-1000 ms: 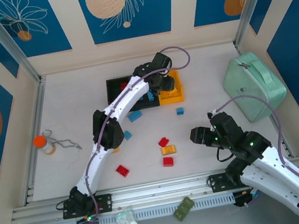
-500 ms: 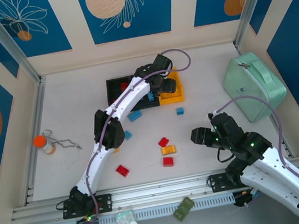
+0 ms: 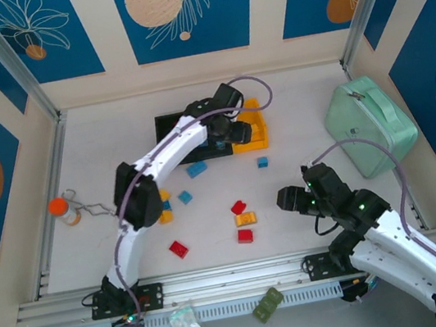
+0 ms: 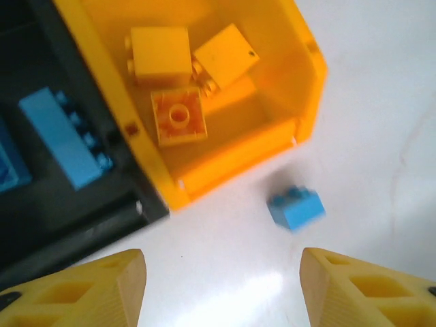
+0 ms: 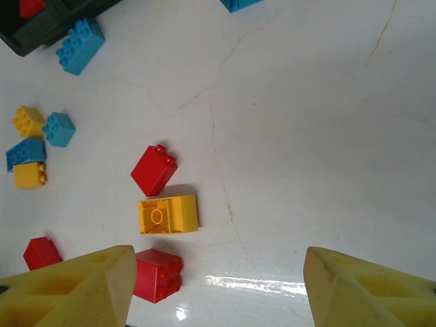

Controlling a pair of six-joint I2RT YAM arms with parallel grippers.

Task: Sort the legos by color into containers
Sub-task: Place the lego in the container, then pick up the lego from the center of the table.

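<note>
The left arm (image 3: pixel 167 148) hides much of the black bins (image 3: pixel 161 131) from above; close up, one blue brick (image 4: pixel 296 207) looks smeared, a second blue brick (image 5: pixel 238 4) clipped at top.

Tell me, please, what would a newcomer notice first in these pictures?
The long white left arm reaches across the table, its open gripper by the yellow-orange bin, where three yellow bricks lie. Loose red, blue and yellow bricks dot the table's middle, and a mint-green case stands at the right.
</note>
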